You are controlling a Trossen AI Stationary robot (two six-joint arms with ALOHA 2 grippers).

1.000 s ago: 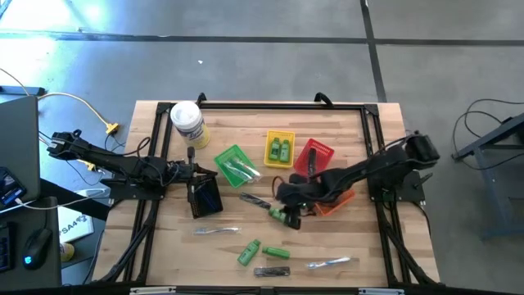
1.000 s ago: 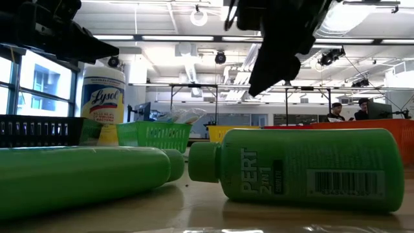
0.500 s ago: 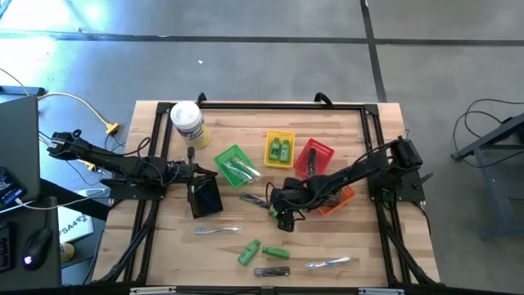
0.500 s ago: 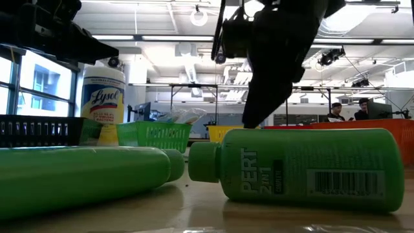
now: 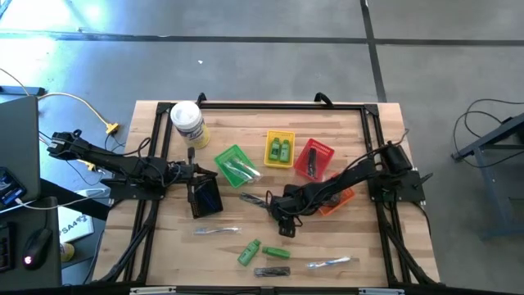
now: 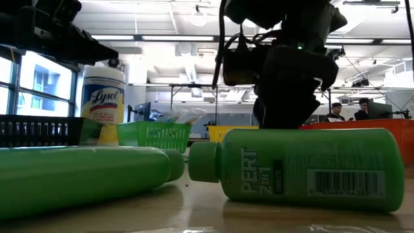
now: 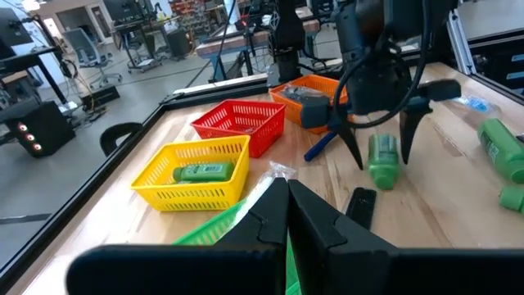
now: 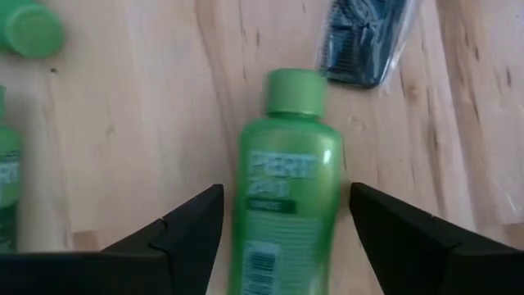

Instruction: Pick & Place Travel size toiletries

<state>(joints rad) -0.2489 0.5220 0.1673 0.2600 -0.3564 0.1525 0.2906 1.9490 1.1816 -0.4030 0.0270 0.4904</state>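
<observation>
A small green bottle [image 8: 286, 188] lies on its side on the wood table, cap toward a wrapped dark comb [image 8: 364, 37]. My right gripper [image 8: 286, 192] is open and points steeply down over it, one finger on each side with a gap to the bottle; the left wrist view shows this right gripper [image 7: 381, 147] astride the bottle [image 7: 382, 160]. In the high view my right gripper [image 5: 282, 215] is at mid-table. My left gripper [image 7: 286, 197] is shut and level at the table's left, by the black basket [image 5: 205, 197]. Two more green bottles [image 5: 250, 252] lie near the front edge.
Green [image 5: 236, 164], yellow [image 5: 279, 148], red [image 5: 314, 157] and orange [image 5: 342, 201] baskets stand behind the right gripper. A white-lidded jar [image 5: 187, 123] is at the far left. Wrapped pieces [image 5: 217, 231] [image 5: 332, 262] and a dark comb [image 5: 270, 271] lie near the front.
My right gripper has come down toward the table and tipped more steeply, ending astride the green bottle at mid-table. The bottle has stayed where it lay.
</observation>
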